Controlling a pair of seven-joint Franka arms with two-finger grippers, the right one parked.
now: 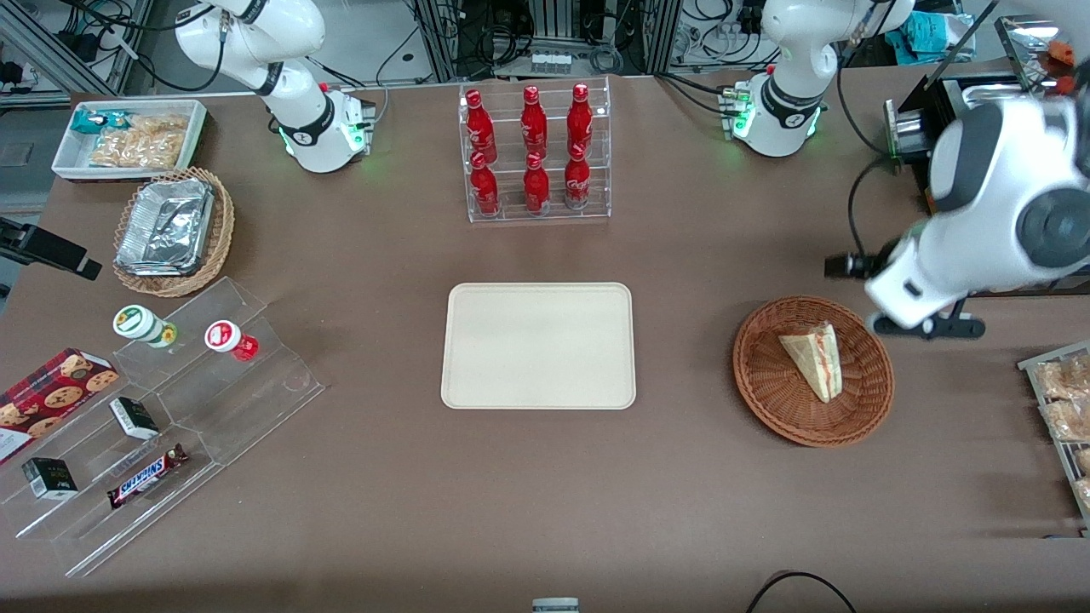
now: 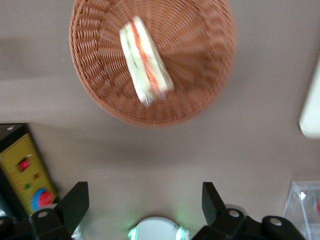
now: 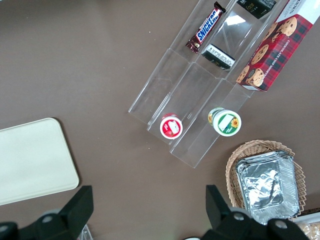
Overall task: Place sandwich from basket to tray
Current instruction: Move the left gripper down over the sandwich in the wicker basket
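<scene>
The sandwich [image 1: 816, 361], a pale wedge with a red stripe in clear wrap, lies in the round reddish-brown wicker basket [image 1: 771, 400] toward the working arm's end of the table. The left wrist view shows the sandwich [image 2: 145, 60] lying in the basket [image 2: 200, 65] as well. The cream tray [image 1: 538, 345] sits bare at the table's middle, and its corner [image 2: 311, 110] shows in the wrist view. My left gripper [image 1: 930, 325] hangs above the table beside the basket, slightly farther from the front camera. My gripper [image 2: 144, 200] is open, with only bare table between its fingers [image 2: 75, 202].
A clear rack of red bottles [image 1: 535, 153] stands farther back than the tray. A wire tray of bagged snacks [image 1: 1064, 417] lies at the working arm's table edge. A black and yellow device [image 2: 25, 172] sits close to the gripper. Clear stepped shelves [image 1: 170, 409] with snacks are toward the parked arm's end.
</scene>
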